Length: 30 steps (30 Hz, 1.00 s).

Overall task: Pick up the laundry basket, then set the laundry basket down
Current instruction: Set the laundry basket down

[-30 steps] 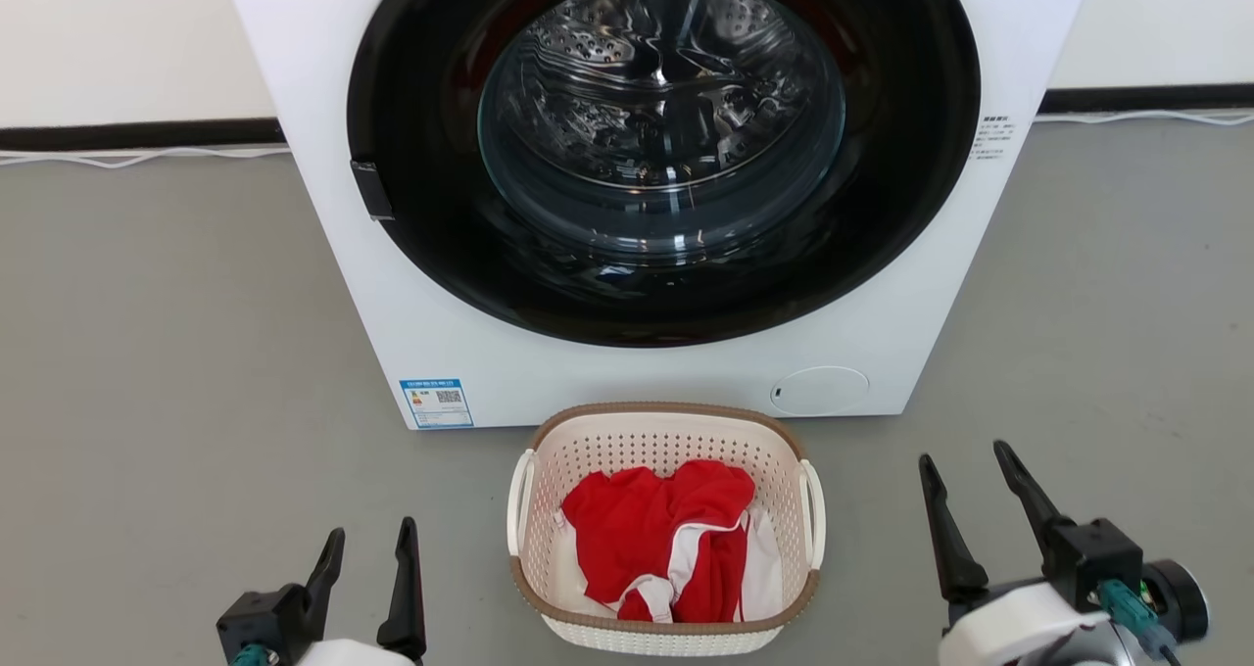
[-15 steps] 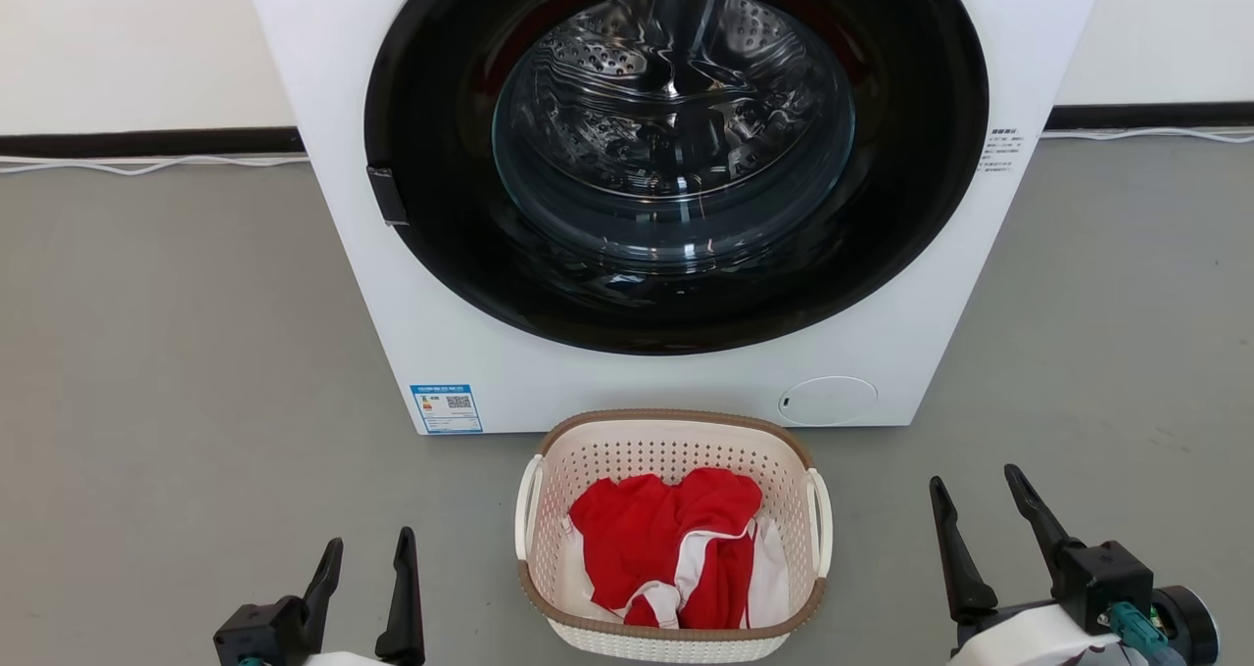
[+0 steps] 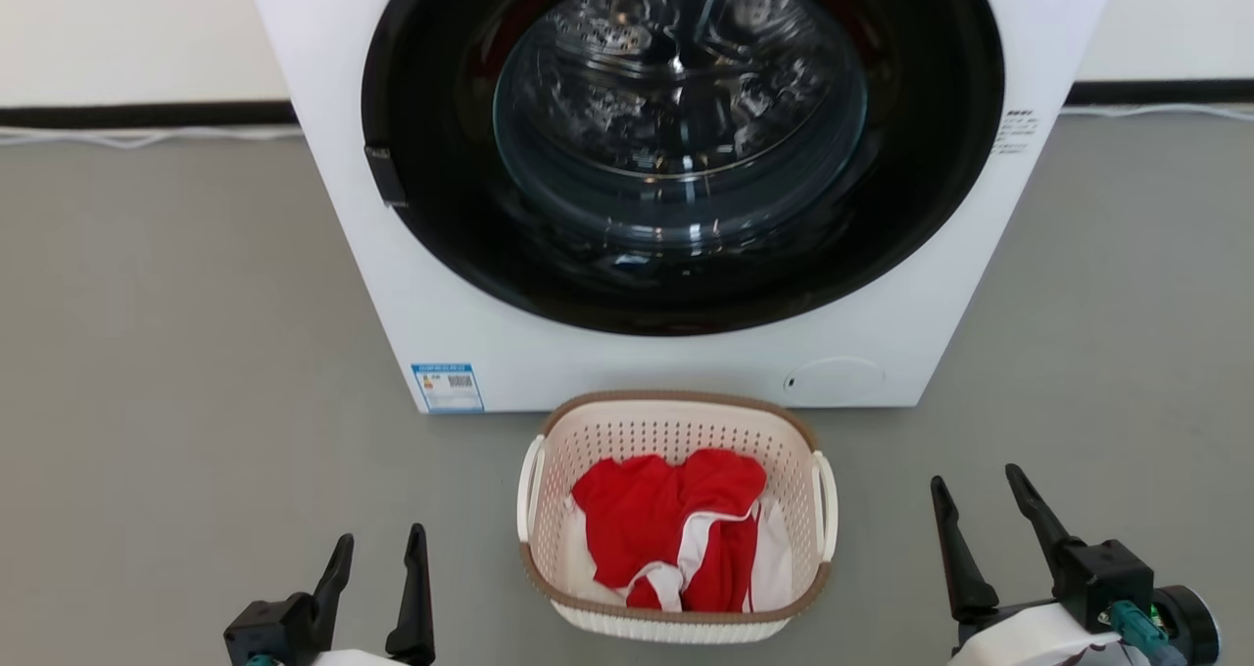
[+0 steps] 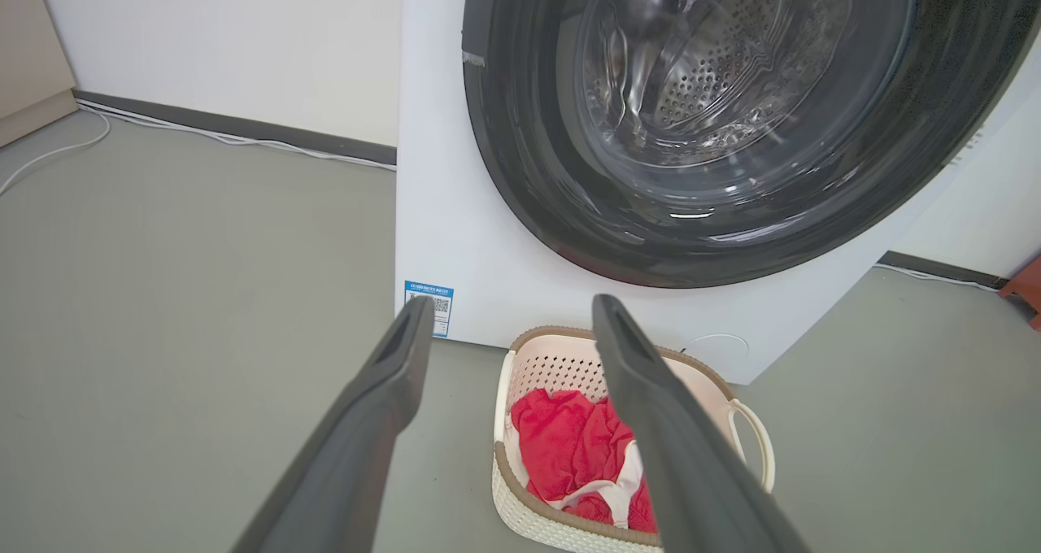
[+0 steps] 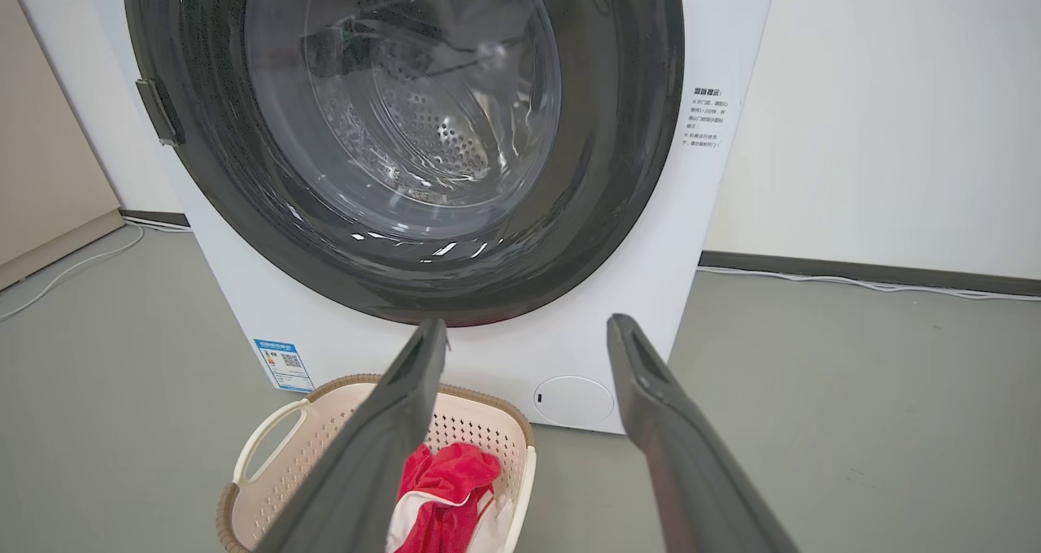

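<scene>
Big white front-load washer [image 3: 392,284]: only the head cam shifted vs a sec ago. Small cream perforated plastic laundry basket [image 3: 676,436] w/ red cloth [image 3: 656,509] unmoved, just in front of washer. Left gripper [image 3: 382,539] & right gripper [image 3: 976,477], further out from washer, still spread wide, empty. Pickup not begun.

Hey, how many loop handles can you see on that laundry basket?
2. The left handle and the right handle sit on opposite sides of the laundry basket. None looks hidden.
</scene>
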Motion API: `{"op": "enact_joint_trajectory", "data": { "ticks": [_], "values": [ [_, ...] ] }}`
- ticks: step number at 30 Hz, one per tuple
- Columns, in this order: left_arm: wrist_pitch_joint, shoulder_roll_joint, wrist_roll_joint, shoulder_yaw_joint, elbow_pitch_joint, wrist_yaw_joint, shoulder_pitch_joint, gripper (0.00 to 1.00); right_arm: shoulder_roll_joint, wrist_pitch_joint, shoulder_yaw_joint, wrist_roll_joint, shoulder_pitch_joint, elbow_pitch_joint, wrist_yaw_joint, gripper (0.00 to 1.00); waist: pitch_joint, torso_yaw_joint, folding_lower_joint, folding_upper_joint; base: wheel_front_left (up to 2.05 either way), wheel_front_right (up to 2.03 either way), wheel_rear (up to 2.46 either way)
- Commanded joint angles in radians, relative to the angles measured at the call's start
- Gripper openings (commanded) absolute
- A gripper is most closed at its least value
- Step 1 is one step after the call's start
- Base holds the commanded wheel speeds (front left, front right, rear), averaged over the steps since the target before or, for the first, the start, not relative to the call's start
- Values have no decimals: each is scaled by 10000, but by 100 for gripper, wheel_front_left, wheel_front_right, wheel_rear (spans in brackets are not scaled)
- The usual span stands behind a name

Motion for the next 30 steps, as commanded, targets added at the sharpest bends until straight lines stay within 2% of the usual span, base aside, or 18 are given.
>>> {"op": "enact_joint_trajectory", "data": {
  "ticks": [1,7,14,22,27,30],
  "values": [
    [-61,95,-56,198,-314,90,-436,100,-30,-109,131,-76,-390,-170,62,100,264,87,0,-1,0,0,0],
    [-61,95,-122,-68,-397,82,-812,100,-30,78,-177,-283,-926,272,62,100,934,343,0,-1,0,0,0],
    [-61,95,-80,-617,-327,-24,-1586,100,-76,1285,-670,-442,-1993,1244,62,100,2033,969,0,-1,0,0,0],
    [-61,95,-188,-1393,-236,-105,-2544,100,-497,2205,-742,-718,-3563,2553,62,100,3171,1635,0,-1,0,0,0],
    [-61,95,-334,-1946,-173,-109,-3049,100,-542,2497,-1293,-902,-4401,3488,62,100,3895,1974,0,-1,0,0,0],
    [-61,95,-533,-2381,-254,-52,-3505,100,-682,2701,-1787,-1533,-4950,4345,62,100,4453,2215,0,-1,0,0,0]
  ]
}}
